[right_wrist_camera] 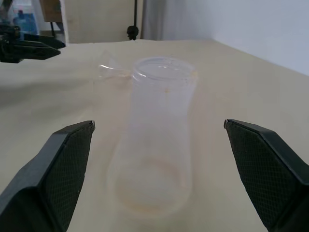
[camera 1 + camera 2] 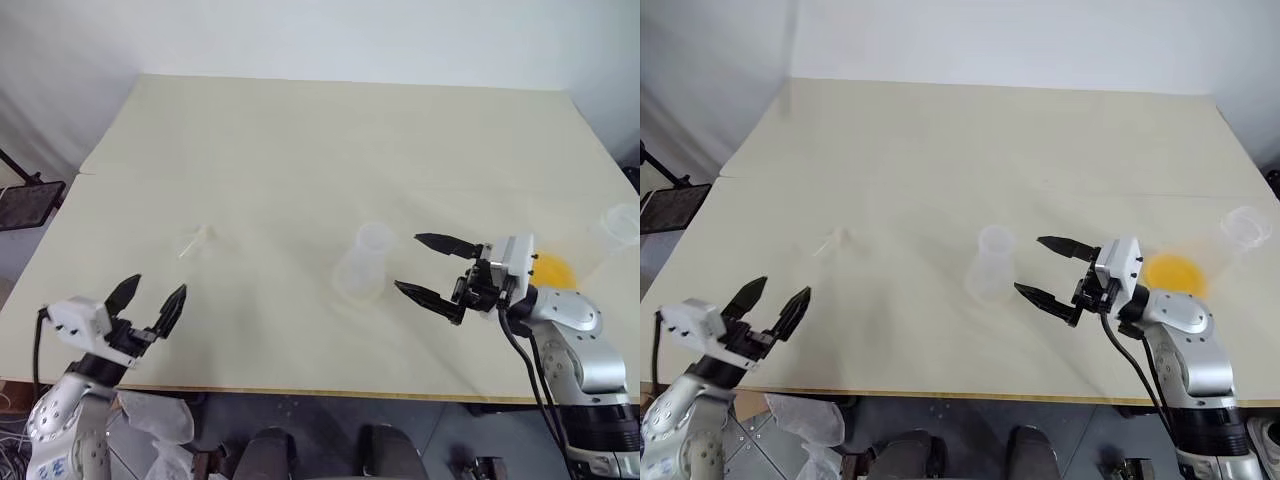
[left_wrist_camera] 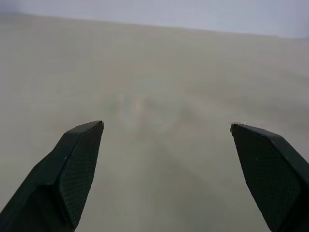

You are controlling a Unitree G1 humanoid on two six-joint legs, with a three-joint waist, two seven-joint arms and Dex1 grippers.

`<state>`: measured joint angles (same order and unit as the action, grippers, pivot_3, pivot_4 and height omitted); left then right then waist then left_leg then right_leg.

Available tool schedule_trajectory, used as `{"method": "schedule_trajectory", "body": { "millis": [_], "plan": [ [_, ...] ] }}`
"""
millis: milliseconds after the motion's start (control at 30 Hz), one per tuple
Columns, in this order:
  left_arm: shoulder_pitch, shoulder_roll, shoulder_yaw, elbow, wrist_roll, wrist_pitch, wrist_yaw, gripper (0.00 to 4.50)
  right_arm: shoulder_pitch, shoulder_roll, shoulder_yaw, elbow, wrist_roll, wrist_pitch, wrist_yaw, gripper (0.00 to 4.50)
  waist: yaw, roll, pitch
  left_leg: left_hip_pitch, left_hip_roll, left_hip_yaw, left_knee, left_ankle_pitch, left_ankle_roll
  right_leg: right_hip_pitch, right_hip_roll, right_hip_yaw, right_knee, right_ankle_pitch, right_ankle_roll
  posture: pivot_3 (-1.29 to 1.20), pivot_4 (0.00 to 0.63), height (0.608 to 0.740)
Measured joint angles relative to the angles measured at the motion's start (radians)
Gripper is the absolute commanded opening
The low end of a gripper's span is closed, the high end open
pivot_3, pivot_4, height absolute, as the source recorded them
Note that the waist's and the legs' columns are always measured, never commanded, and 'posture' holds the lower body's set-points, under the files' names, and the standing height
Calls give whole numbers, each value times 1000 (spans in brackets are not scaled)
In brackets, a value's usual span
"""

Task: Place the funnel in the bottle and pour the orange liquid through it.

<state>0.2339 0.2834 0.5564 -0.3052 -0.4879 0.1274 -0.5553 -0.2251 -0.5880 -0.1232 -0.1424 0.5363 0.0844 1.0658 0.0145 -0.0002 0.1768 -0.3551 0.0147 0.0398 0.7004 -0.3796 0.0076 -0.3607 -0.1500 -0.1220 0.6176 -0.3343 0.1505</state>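
Right gripper (image 2: 428, 278) wide open facing the upright bottle (image 2: 362, 263); left gripper (image 2: 148, 302) open, empty, over the counter (image 2: 300, 150).

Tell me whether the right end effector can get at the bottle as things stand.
Probably yes. The right end effector is open and points at the bottle, which stands upright just ahead of its fingertips, with bare table between them and nothing in the way.

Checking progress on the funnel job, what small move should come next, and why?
Probably ease the open right gripper forward around the bottle: it stands upright just ahead of the jaws, ungripped, and the funnel lies apart on the table.
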Motion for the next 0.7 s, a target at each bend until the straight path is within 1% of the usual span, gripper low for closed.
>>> {"method": "schedule_trajectory", "body": {
  "millis": [133,233,367,500,700],
  "plan": [
    [51,-19,6,-14,-2,-7,35,4481,-15,0,1,23,-6,-4,25,4500,5,0,0,1,0,0,-1,0,0,1,0,0,-1,0,0,0,150,740],
    [35,-21,-14,-24,-14,11,64,4481,-12,-2,-1,29,-7,-5,38,4500,9,0,0,1,-1,0,-1,0,0,1,0,0,-1,0,0,0,150,740],
    [-75,3,-70,-34,-14,81,129,4481,27,-32,-11,20,-3,-2,52,4500,11,0,0,1,-2,-1,-1,0,0,1,0,-1,-1,0,0,0,150,740],
    [-206,37,-131,-14,-14,177,181,4481,92,-75,-53,-13,7,11,59,4500,7,0,0,1,-2,0,-1,0,0,1,0,-1,-1,0,0,0,150,740],
    [-396,47,-244,168,66,262,259,4481,161,-86,-89,-86,35,36,34,4500,6,0,0,2,-1,1,-1,0,0,1,1,-1,0,0,0,0,150,740]
  ]
}}
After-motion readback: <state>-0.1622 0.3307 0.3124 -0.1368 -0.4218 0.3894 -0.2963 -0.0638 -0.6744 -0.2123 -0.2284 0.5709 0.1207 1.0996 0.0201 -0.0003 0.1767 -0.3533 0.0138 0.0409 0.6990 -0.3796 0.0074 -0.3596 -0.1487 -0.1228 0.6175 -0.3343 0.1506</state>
